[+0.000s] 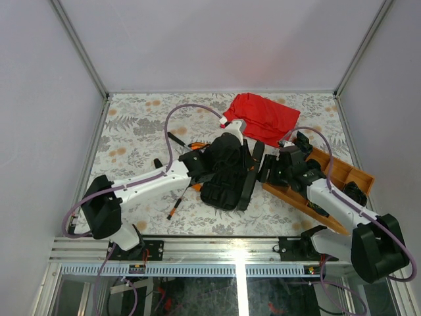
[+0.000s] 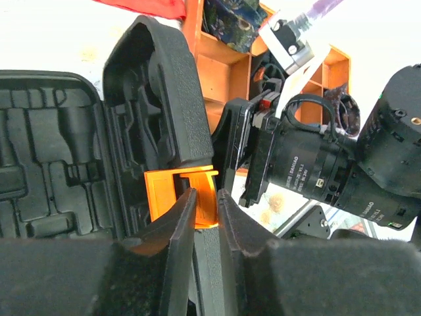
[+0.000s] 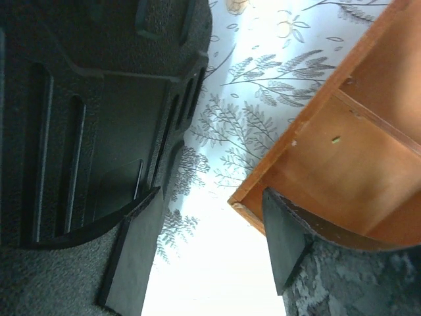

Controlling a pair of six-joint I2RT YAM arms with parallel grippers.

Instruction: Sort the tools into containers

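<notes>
Right now, my left end effector [image 2: 207,192] sits at the orange latch [image 2: 168,194] of the open black tool case [image 1: 220,187], which lies in the middle of the bench [image 1: 131,131]. Its fingers [image 2: 179,227] stand only a sliver apart, with the latch's edge showing in the gap. I cannot tell whether they pinch it or merely frame it. The case's lid [image 2: 161,99] stands nearly upright on the right side of the base, and the moulded slots inside face my left wrist camera.

My right end effector [image 3: 210,194] is spread wide and carries nothing. One finger is against or just beside the ribbed lid, and the other is over the rim of the orange wooden tray [image 3: 342,151], with patterned bench surface between them. That tray lies along the right edge of the bench, just beside the case.

The tools I can see are outside the case. A slim screwdriver [image 1: 176,205] lies toward the near edge, left of the case. A black-handled driver [image 1: 175,139] lies farther back on the same side, and an orange-handled tool [image 1: 196,145] peeks out near it, mostly hidden by my left arm. A red cloth [image 1: 266,118] lies toward the far edge, behind the case.
</notes>
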